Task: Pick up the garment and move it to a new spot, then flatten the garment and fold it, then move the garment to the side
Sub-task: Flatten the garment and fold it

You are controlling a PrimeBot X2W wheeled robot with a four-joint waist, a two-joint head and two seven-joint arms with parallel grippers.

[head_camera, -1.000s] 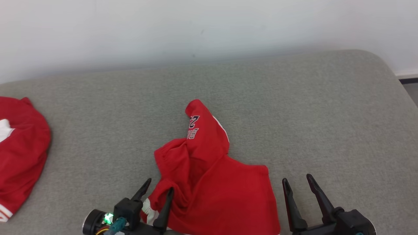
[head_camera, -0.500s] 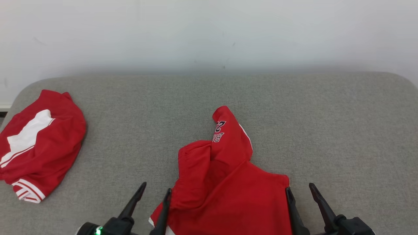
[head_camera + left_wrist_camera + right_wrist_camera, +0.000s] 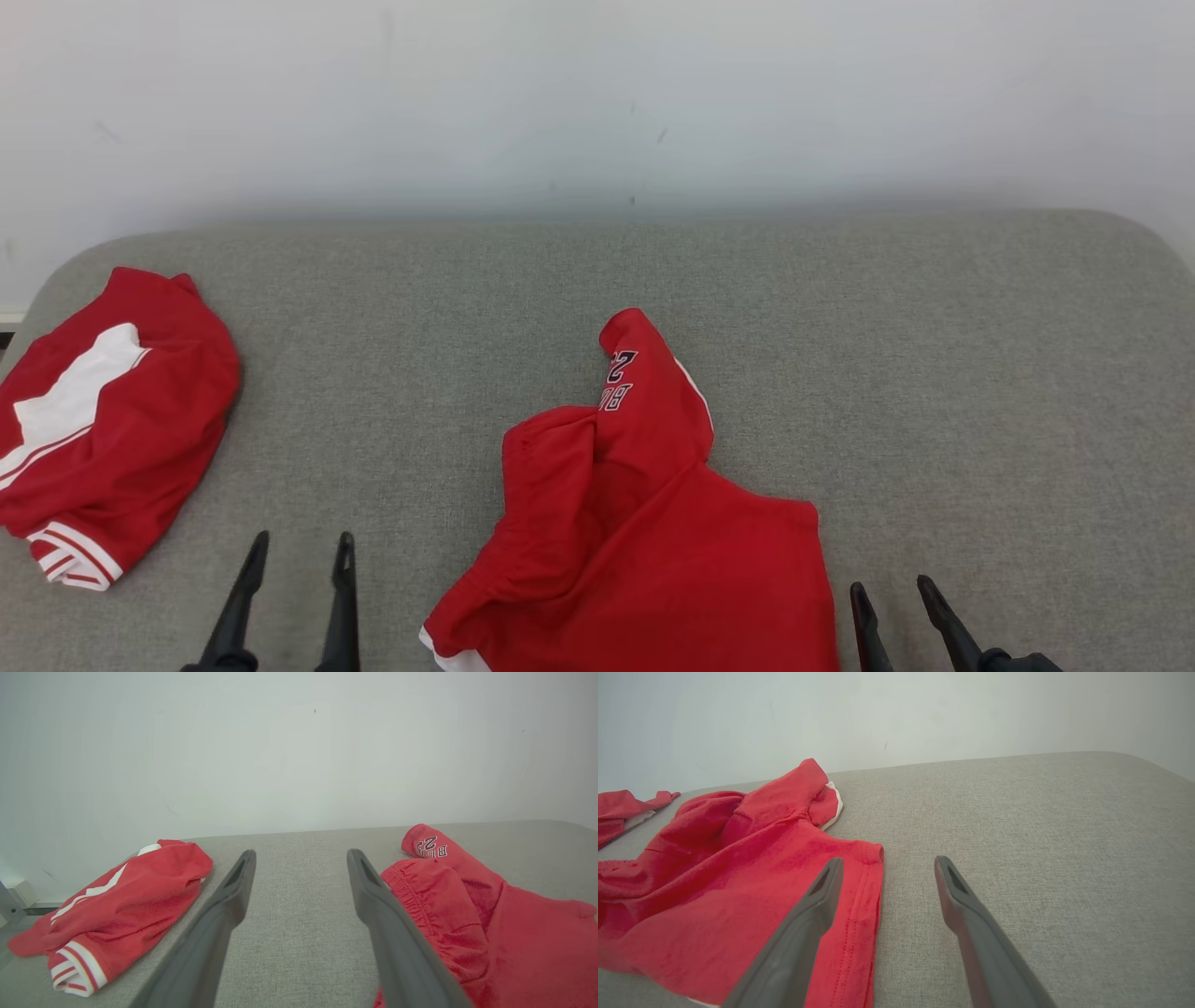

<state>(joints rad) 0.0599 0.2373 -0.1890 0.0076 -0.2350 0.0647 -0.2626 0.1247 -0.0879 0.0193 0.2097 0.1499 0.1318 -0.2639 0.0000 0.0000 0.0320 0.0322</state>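
Bare room — grey upholstery (image 3: 934, 373) (white wall (image 3: 597, 93))

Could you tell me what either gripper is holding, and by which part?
Nothing is held: left gripper and right gripper stand with open jaws beside the red garment.

The red garment (image 3: 644, 551) is showing dark letters (image 3: 620, 369) with white edges, the other red garment (image 3: 112, 420) is showing a white patch and striped trim, and the soft top (image 3: 934, 373) is looking grey.

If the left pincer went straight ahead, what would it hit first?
Likely the white wall; the left pincer points over bare cushion, between the crumpled garment and the side garment.
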